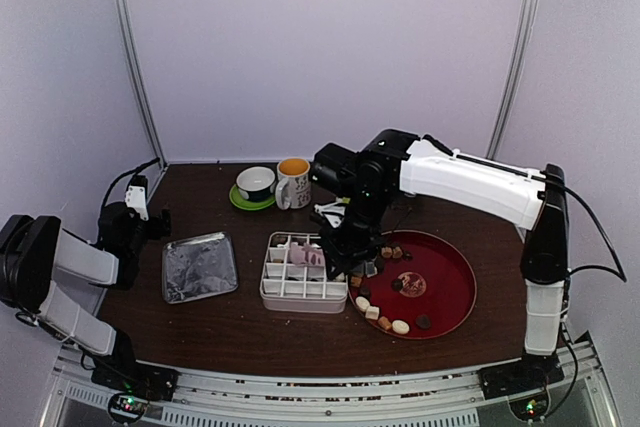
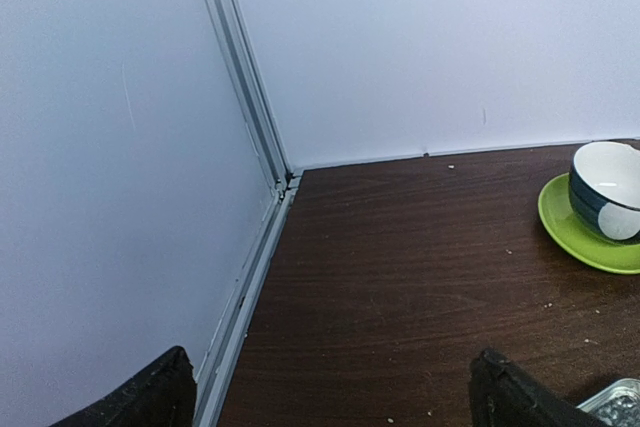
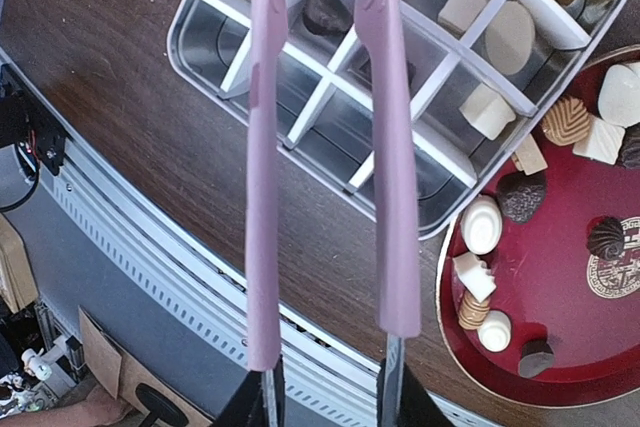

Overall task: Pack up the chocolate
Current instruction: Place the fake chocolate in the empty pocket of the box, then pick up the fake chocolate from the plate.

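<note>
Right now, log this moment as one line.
left tool: open, empty | right tool: holds tongs over tin | chocolate: some in tin, rest on tray

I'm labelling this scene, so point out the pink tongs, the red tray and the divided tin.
pink tongs [image 3: 265, 147]: right wrist view, middle of the left-hand arm.
red tray [image 1: 448, 269]: top external view, bare floor on its right side.
divided tin [image 1: 300, 302]: top external view, near outer wall.

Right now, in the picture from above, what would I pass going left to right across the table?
Silver tray → bowl on its green saucer → mug → red tray with loose chocolates.
</note>
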Controlling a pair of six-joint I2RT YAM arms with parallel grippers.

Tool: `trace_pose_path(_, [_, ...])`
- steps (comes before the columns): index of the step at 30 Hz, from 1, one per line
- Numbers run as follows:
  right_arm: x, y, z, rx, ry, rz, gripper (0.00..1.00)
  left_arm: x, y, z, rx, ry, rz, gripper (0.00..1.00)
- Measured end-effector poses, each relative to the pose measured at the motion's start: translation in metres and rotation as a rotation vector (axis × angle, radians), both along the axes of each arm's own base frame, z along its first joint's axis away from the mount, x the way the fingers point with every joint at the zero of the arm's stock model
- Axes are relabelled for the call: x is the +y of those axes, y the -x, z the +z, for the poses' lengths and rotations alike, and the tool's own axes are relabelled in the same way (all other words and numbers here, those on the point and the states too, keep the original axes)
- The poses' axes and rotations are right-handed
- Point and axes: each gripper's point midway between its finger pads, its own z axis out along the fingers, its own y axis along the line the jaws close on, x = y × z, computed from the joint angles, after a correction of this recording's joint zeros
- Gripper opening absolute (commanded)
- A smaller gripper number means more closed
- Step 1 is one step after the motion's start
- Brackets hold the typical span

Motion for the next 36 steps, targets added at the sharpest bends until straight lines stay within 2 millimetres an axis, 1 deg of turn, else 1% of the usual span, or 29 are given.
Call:
trace_pose_path(8, [-0.013,-0.02,0.004,-0.053,0.026,-0.047,0.3,0.0,0.0,0.0,0.0,0.0,0.0,0.98])
trace_pose_path(13, [-0.027,-0.029,0.023,-0.125,0.017,-0.078,0.28,0.0,0.0,0.0,0.0,0.0,0.0,0.98])
trace_pose_path(17, [-0.049,-0.026,0.037,-0.167,0.018,-0.093,0.28,0.0,0.0,0.0,0.0,0.0,0.0,0.98])
trace_pose_path(21, [-0.074,-0.021,0.041,-0.192,0.036,-0.112,0.28,0.0,0.0,0.0,0.0,0.0,0.0,0.98])
trace_pose_path(26, [-0.107,-0.01,0.034,-0.211,0.088,-0.134,0.26,0.0,0.0,0.0,0.0,0.0,0.0,0.98])
trace_pose_path(29, [-0.122,-0.002,0.027,-0.211,0.117,-0.149,0.26,0.0,0.0,0.0,0.0,0.0,0.0,0.98])
trace_pose_path(32, [-0.134,0.004,0.021,-0.211,0.13,-0.169,0.26,0.0,0.0,0.0,0.0,0.0,0.0,0.98])
trace_pose_path(36, [-0.143,0.01,0.021,-0.217,0.129,-0.178,0.26,0.0,0.0,0.0,0.0,0.0,0.0,0.98])
